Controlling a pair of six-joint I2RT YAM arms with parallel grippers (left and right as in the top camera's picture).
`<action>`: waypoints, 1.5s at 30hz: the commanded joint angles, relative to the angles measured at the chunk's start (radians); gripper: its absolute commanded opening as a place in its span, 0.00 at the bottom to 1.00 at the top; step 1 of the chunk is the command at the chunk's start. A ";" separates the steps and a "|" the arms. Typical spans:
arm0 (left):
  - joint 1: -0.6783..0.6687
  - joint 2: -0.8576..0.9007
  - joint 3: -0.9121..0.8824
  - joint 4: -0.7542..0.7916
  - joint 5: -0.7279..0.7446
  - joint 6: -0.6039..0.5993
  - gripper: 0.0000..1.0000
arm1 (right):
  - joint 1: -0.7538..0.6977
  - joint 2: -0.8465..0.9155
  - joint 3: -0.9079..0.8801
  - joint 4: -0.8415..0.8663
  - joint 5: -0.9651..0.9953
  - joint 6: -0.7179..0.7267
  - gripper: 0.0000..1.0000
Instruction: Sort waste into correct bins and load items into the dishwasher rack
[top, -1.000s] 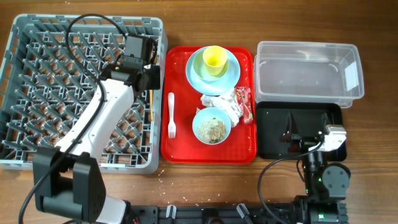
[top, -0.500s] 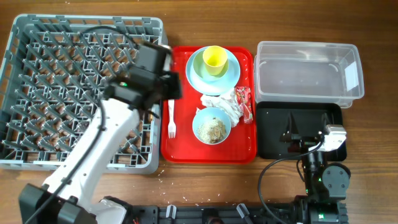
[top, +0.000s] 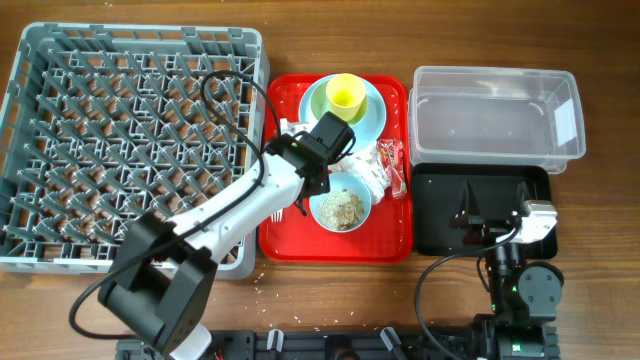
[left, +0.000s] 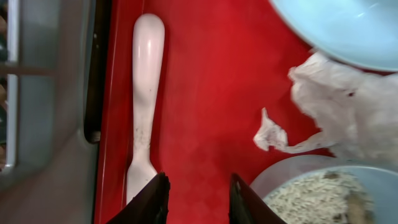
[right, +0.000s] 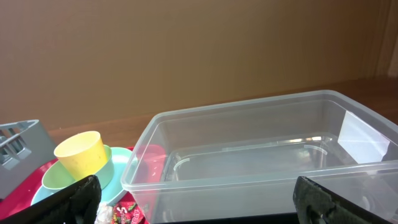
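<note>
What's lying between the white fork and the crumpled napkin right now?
Only bare red tray between fork and napkin, per the left wrist view; the open left gripper hangs over it.

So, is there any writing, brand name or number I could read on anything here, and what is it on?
No text can be read in any view.
The red snack wrapper is printed, but the print is too small and blurred to read.
The pale patch on the clear tub shows no legible writing.

The left arm (top: 238, 207) is white with black joints.
</note>
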 joint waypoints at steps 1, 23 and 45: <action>0.016 0.050 -0.008 -0.008 -0.037 -0.017 0.35 | -0.003 -0.003 0.000 0.003 -0.005 -0.014 1.00; 0.122 0.080 -0.170 0.151 0.029 -0.017 0.27 | -0.003 -0.003 0.000 0.003 -0.005 -0.014 1.00; 0.070 -0.039 -0.102 0.160 -0.017 0.039 0.04 | -0.003 -0.003 0.000 0.003 -0.005 -0.014 1.00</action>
